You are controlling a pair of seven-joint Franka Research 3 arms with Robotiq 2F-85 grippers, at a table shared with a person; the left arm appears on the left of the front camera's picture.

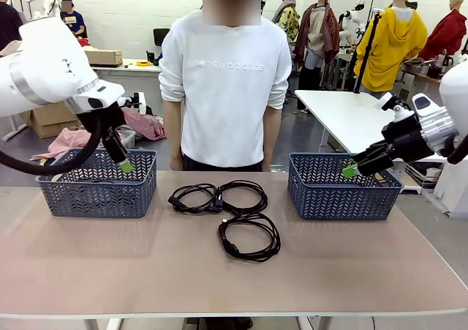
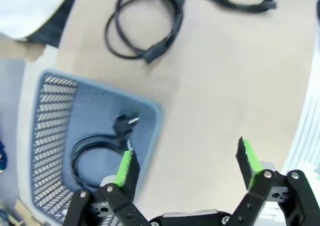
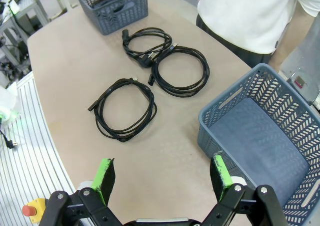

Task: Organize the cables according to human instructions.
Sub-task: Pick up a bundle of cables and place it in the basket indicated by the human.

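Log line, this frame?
table: three cables | left basket: one cable | person: at far side | left gripper, right gripper: jaws open

The left arm (image 1: 40, 70) and right arm (image 1: 459, 88) were white, rounded shells, and a thick black hose (image 1: 51, 169) trailed behind the left claw. The left gripper (image 2: 186, 161) and right gripper (image 3: 162, 172) were black linkages with silver screws (image 2: 267, 174) just below green tip pads (image 2: 125, 167). The person (image 1: 225, 88) wore a white sweatshirt with faint chest lettering.
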